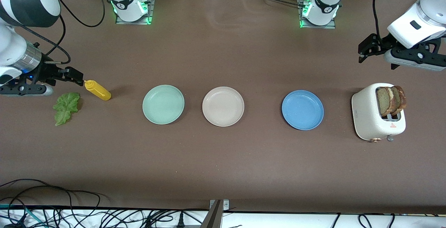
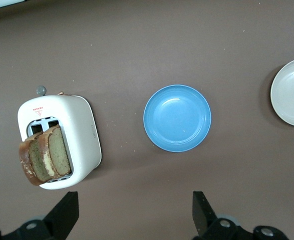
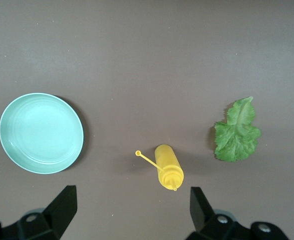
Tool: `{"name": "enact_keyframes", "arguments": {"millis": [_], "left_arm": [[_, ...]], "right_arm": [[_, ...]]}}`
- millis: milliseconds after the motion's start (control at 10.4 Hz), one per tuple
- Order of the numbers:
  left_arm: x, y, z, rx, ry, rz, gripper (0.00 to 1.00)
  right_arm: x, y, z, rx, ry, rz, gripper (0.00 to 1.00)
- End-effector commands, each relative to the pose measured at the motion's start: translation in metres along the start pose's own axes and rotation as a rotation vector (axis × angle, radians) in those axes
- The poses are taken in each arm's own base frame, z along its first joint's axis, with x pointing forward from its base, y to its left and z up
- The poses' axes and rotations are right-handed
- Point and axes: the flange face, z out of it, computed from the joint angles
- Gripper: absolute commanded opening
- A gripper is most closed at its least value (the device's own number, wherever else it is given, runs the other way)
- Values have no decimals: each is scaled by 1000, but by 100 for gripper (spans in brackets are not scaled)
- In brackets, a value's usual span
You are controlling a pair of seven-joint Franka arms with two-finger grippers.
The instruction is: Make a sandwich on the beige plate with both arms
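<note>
Empty beige plate (image 1: 223,106) awaiting bread slices (image 1: 392,100) in toaster (image 1: 378,115); left gripper (image 1: 366,48) and right gripper (image 1: 71,75) hovering, jaws apart.

So the table had three plates on it: one mint (image 1: 163,104), one beige (image 1: 223,106), one blue (image 1: 302,109). There was one white toaster (image 1: 369,120) with two bread slices (image 1: 392,100) sticking up out of it. One lettuce leaf (image 1: 66,108), just the single piece. One yellow squeeze bottle (image 1: 98,90) lying on its side. Two robot arms, each with one black gripper, so a left gripper (image 1: 366,49) and a right gripper (image 1: 75,76), both with two fingers spread apart.
</note>
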Motion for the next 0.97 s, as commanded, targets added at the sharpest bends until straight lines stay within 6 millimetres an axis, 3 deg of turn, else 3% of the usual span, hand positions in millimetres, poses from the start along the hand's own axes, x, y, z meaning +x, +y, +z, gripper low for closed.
{"name": "enact_keyframes", "arguments": {"millis": [0,869], "left_arm": [[-6,1,-10,-26,1,17,100],[-8,17,-7,-17,-35,50,100]], "right_arm": [[0,0,-9,11,1,9,100],[1,0,-9,6,4,8,100]]}}
